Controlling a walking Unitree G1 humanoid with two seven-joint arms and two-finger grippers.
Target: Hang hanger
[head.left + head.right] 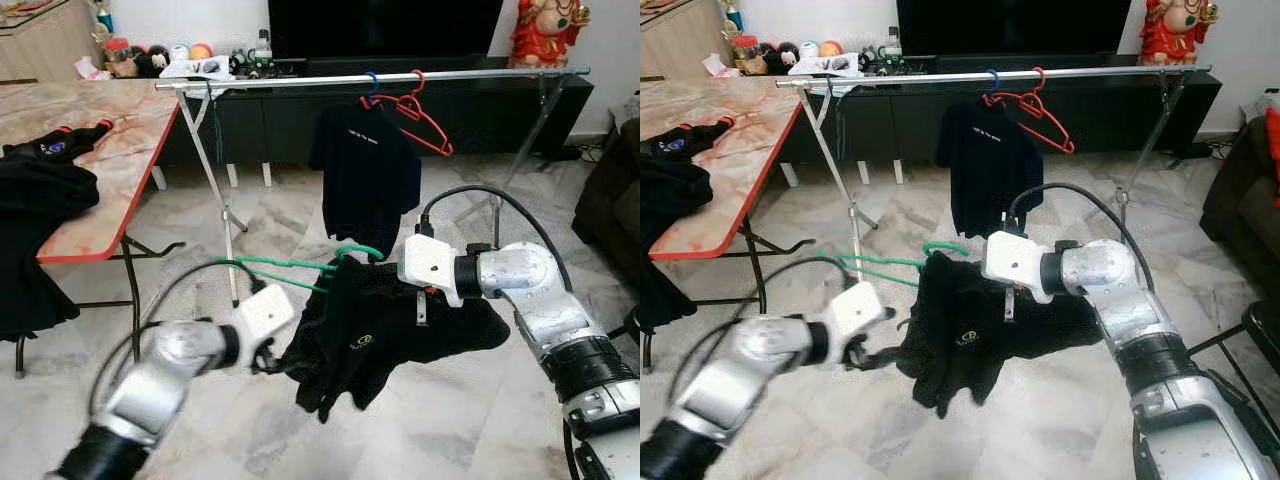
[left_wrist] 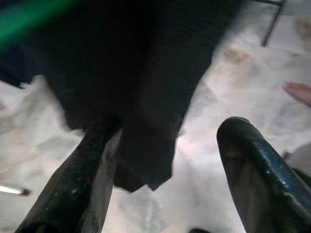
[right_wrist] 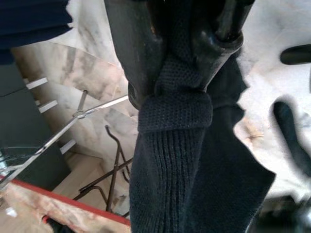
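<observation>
Hanger point(image 1: 300, 265), thin and green, floats in mid-air between the robot's two arms, its hook point(image 1: 358, 249) curling up near the right wrist. A black shirt point(image 1: 365, 335) is draped on it and sags in a loose bunch below. Behind stands a metal rail point(image 1: 400, 77), above the hanger and well apart from it, already carrying a dark shirt point(image 1: 362, 170) and a red hanger point(image 1: 420, 120).

Right gripper point(image 3: 181, 77) is clamped tight on a thick fold of the black shirt's knit, the cloth bulging out between its fingers. Left gripper point(image 2: 165, 160) sits at the shirt's lower left edge with its fingers spread wide, one of them point(image 2: 87, 179) against the cloth, pinching nothing.

The load looks light. The shirt is soft and floppy, so it will swing and may slide along the smooth wire if tilted. The hanger itself looks stiff but thin. A hold on the wire just below the hook would likely steer it better than a hold on cloth alone.

A marble-topped table point(image 1: 110, 150) stands to the left with more black clothes point(image 1: 40, 190) on it.
</observation>
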